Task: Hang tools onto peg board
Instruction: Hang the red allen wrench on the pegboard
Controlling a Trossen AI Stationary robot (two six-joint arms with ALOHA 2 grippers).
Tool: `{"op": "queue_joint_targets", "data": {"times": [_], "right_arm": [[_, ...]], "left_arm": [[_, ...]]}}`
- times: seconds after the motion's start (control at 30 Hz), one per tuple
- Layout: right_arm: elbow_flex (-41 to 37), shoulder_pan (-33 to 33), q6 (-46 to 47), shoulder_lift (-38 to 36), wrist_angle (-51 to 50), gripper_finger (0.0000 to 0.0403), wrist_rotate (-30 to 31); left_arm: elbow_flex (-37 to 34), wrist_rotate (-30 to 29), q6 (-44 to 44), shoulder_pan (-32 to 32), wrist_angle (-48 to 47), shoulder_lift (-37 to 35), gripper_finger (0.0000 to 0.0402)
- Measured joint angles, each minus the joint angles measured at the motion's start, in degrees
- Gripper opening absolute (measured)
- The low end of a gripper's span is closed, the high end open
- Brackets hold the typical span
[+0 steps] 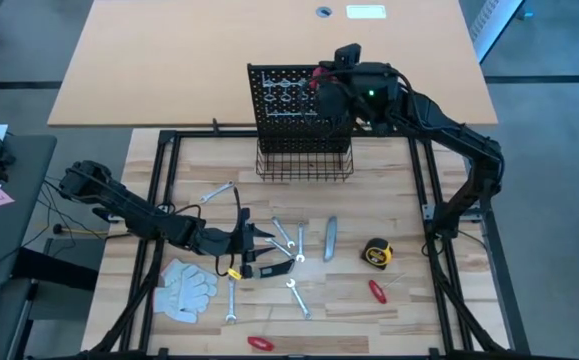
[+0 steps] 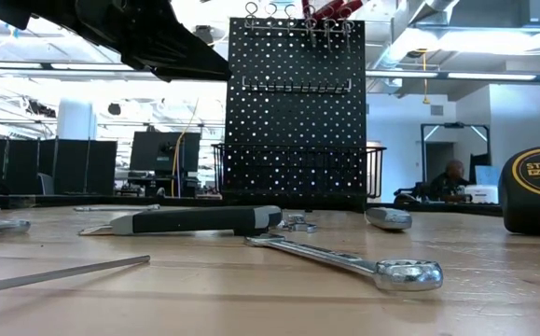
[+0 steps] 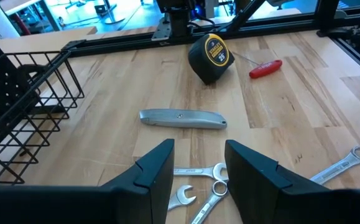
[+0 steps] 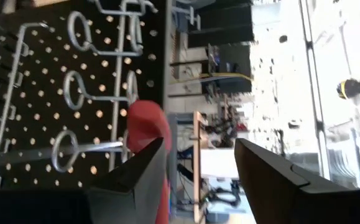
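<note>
Both sets of jaws stand open from where I watch. My right gripper is up at the top right corner of the peg board, jaws parted with nothing between them; a red handle hangs on a hook just beside one finger, and I cannot tell whether that finger touches it. In the low view the red handles show at the board's top edge, among the hooks. My left gripper hovers low over the table, jaws apart and empty, above a cluster of wrenches and pointing toward the utility knife, which lies flat on the wood a little beyond. Farther off sits the tape measure with a red-handled tool just beside it. From above, the knife lies between the wrenches and the tape measure; another red tool lies near the front edge, and more wrenches are scattered around it. White gloves lie at the left. The wire basket runs along the board's base.
</note>
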Motion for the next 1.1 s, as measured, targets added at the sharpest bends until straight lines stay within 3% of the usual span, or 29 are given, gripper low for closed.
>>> {"op": "queue_joint_targets", "data": {"times": [0.13, 0.33, 0.5, 0.73, 1.1], "right_arm": [[0.0, 2.56, 0.58, -0.86, 0.54, 0.0185, 4.28], [0.0, 6.59, 5.56, -2.55, 0.37, 0.0154, 5.3], [0.0, 6.68, 17.95, -3.04, -1.93, 0.0112, -6.91], [-0.02, 1.17, 29.3, -1.7, -5.38, 0.006, -10.63], [0.03, -2.12, 35.22, -1.27, -2.3, 0.001, -22.08]], "left_arm": [[0.0, 0.0, 0.0, 0.0, -0.06, 0.0, 0.0138], [0.0, 0.0, 0.0, -0.02, -0.04, 0.0, 0.0138], [0.0, 0.0, -0.75, 0.0, 0.07, 0.0, 0.0138], [0.0, -0.02, -1.4, -0.01, 0.05, 0.0, 0.0138], [0.0, -0.09, -0.92, 0.44, 0.16, 0.0, 0.0138]]}}
